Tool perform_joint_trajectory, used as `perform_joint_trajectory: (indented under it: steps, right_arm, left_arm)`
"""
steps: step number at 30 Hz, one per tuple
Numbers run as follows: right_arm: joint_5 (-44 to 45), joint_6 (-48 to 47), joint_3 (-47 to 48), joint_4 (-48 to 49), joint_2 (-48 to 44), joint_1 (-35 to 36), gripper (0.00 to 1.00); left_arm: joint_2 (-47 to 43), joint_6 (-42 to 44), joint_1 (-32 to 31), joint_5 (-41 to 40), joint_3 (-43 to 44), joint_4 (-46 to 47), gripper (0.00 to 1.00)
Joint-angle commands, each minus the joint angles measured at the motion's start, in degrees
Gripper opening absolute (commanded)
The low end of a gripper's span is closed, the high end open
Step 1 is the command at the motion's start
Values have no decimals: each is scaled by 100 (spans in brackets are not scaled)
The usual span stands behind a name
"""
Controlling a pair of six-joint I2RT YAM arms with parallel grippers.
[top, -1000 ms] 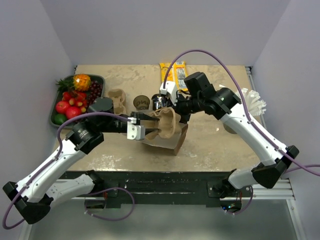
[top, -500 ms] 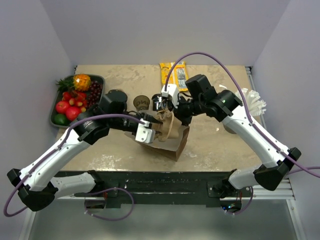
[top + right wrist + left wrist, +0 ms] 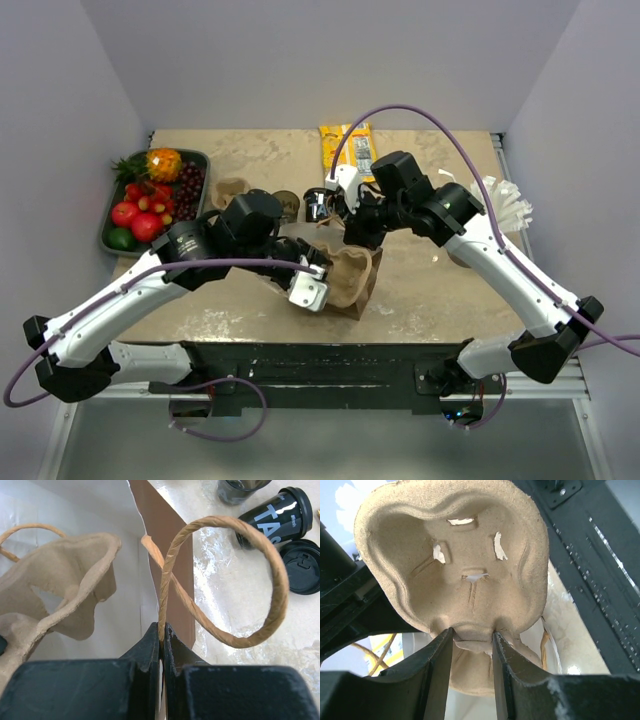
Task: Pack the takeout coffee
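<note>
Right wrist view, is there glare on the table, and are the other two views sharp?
Right wrist: yes, white glare on the table beside the bag handle, which is sharp. Left wrist: the cup carrier is crisp, the near fingers are soft, and the top-left corner is washed out. Top external: even light, sharp, faint shadows.

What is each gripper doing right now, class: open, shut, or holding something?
Left gripper: closed on the pulp cup carrier.
Right gripper: closed on the paper bag's handle.
</note>
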Motion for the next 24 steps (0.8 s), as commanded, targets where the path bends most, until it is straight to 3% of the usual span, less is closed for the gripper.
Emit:
perform_joint_trajectory:
  steps: [1, 11, 20, 24]
  right_arm:
    - [334, 60, 119, 269, -148, 3, 0]
    - [378, -116, 128, 181, -227, 12, 0]
    - [238, -266, -39, 110, -298, 30, 0]
    - [290, -239, -22, 119, -324, 30, 0]
  left_arm:
    - [116, 297, -195, -655, 418, -535, 0]
    - [1047, 439, -758, -1814, 1464, -1678, 0]
    - [819, 149, -881, -2457, 1491, -1029, 0]
    - [714, -149, -881, -2073, 1325, -967, 0]
